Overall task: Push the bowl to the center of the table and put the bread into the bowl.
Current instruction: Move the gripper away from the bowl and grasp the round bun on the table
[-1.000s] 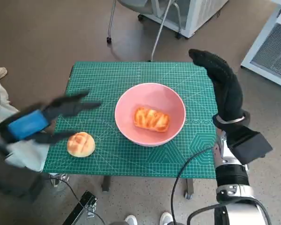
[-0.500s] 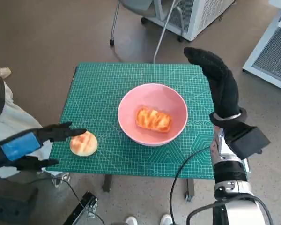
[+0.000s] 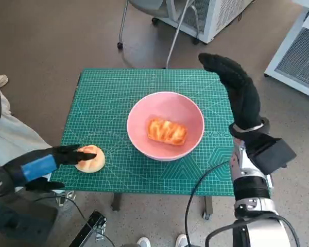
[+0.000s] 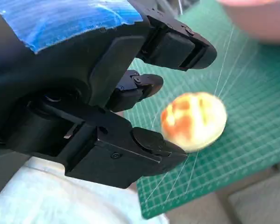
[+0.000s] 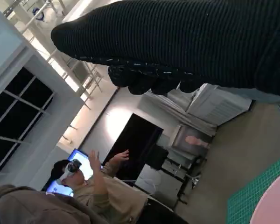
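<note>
The pink bowl (image 3: 165,109) stands near the middle of the green mat (image 3: 108,98), with a glazed bread (image 3: 167,131) lying in it. A round bun (image 3: 91,159) (image 4: 194,121) sits near the mat's front left corner. My left hand (image 3: 41,165) (image 4: 98,93) reaches in from the left, fingers (image 4: 177,44) spread above and below the bun; one fingertip lies at its near side, the others are apart from it. My right hand (image 3: 238,92) (image 5: 177,42) hangs in the air over the table's right edge, fingers stretched out, holding nothing.
Chair legs (image 3: 171,36) and a white cabinet (image 3: 216,15) stand behind the table, a white rack (image 3: 298,51) at the right. A black cable (image 3: 203,182) loops across the front right corner. A person's pale clothing (image 3: 13,136) shows at the left; a person (image 5: 84,186) sits across the room.
My left hand has dropped from above the mat's left side to the front left corner and brought its fingers up to the bun. The right hand has drifted slightly left.
</note>
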Controlling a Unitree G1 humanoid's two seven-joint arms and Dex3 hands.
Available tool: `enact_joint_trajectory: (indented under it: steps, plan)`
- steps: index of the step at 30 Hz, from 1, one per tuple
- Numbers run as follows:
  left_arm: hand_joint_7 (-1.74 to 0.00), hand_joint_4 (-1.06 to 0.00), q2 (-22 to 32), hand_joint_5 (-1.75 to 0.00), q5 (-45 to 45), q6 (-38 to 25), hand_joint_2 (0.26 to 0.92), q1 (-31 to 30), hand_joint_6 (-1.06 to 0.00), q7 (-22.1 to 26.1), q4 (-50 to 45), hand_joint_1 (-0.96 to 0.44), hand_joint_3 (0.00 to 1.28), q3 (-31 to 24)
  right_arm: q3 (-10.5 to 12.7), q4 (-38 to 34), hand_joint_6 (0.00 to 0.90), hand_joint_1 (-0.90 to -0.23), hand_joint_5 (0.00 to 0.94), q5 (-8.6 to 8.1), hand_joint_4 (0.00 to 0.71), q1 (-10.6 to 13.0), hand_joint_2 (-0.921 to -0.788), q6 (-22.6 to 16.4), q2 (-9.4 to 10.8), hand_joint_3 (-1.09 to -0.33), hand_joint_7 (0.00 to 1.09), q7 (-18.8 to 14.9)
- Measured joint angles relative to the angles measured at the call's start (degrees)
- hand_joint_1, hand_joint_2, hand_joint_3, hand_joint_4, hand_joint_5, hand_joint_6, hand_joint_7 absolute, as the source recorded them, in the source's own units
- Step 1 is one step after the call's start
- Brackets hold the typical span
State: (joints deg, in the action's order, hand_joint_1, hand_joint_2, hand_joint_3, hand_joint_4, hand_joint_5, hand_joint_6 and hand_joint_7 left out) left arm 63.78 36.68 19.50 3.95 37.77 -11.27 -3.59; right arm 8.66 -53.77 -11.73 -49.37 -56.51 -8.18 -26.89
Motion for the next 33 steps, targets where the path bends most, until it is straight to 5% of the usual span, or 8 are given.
enact_joint_trajectory:
  steps: [12,21,33]
  plan:
    - [0.0,-0.14,-1.02,0.0,4.06,1.31,0.916,6.62,-0.37,-2.55,6.09,0.3,0.43,6.03,0.12,2.31,-0.001,-0.6,0.006,0.26,0.318,0.73,-0.921,0.09,-0.11,-0.735,0.79,0.67]
    - [0.0,-0.03,-2.61,0.0,7.5,1.5,0.857,9.19,-0.21,-3.88,9.12,0.29,0.37,9.83,0.12,3.49,-0.001,-0.605,0.005,0.61,0.317,1.65,-0.921,0.09,-0.31,-0.736,0.79,1.51]
    - [0.0,0.0,-4.2,0.0,11.94,-0.09,0.829,10.39,-0.14,-5.73,9.69,0.19,0.16,11.54,0.12,4.58,-0.001,-0.588,0.004,0.55,0.315,2.67,-0.921,0.37,-0.6,-0.738,0.79,1.63]
